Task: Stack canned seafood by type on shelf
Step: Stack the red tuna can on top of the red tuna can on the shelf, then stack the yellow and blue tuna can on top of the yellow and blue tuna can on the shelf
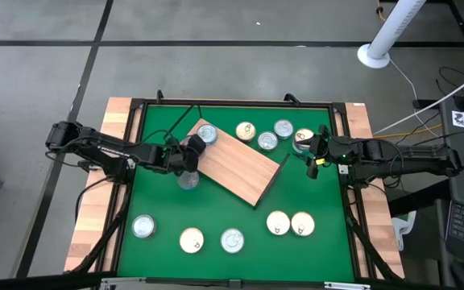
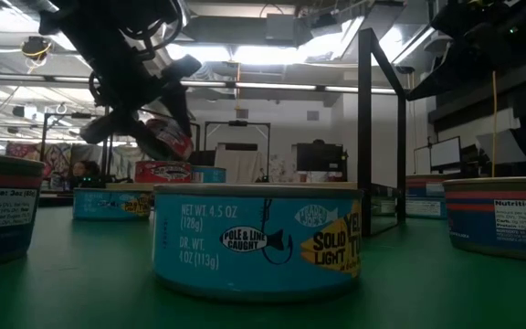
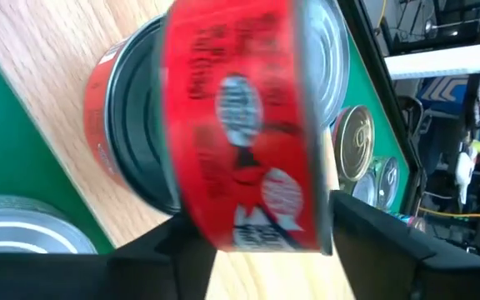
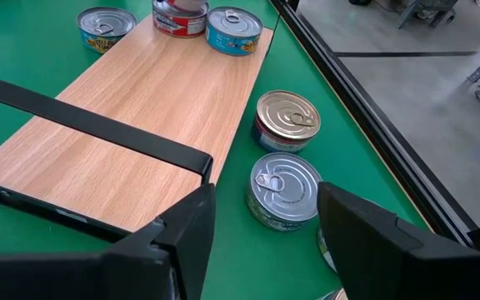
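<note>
Step in hand: stacking a red tin, judged from its place over another red-labelled tin on the shelf.
Left gripper: centre-left in the high view, fingers pinching the red tin's sides.
Doing it well: level the tilted tin and centre it before release.
Right gripper: fingers spread, empty, right of the shelf.
Tin's look: short, round, red side label, silver rim.

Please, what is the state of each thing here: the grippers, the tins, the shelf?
Left gripper: shut on red tin, above shelf.
red tin: tilted on edge, in the air.
Second red tin: upright on shelf.
Blue tin: upright on shelf.
Right gripper: open, empty.
shelf: lying flat.
</note>
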Controlling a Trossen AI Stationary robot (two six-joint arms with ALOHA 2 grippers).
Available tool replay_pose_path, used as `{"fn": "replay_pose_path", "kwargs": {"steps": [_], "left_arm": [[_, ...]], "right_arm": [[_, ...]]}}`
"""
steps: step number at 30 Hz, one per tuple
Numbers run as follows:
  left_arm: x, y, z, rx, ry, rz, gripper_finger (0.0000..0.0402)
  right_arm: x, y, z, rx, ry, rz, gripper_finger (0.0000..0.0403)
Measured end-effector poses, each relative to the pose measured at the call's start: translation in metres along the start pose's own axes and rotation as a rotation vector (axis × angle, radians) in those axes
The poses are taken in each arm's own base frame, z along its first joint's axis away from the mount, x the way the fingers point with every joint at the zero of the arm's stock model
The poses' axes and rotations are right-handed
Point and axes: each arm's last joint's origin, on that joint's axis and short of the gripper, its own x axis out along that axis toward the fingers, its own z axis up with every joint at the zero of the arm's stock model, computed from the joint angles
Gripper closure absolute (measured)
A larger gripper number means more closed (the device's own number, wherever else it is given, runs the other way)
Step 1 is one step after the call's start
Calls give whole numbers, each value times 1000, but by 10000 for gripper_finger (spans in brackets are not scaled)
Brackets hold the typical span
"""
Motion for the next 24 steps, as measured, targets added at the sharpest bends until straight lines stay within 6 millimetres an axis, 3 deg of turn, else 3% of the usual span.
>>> {"fn": "replay_pose_path", "kwargs": {"steps": [5, 12, 20, 24], "left_arm": [[1, -2, 1, -57, 2, -11, 147], [-1, -3, -1, -113, 68, 11, 144], [-16, -8, 1, -115, 135, -18, 144], [-28, -8, 0, -32, 189, -41, 144]], "right_arm": [[0, 0, 0, 0, 0, 0, 191], [0, 0, 0, 0, 0, -1, 191], [0, 0, 0, 0, 0, 0, 191], [0, 0, 0, 0, 0, 0, 191]]}}
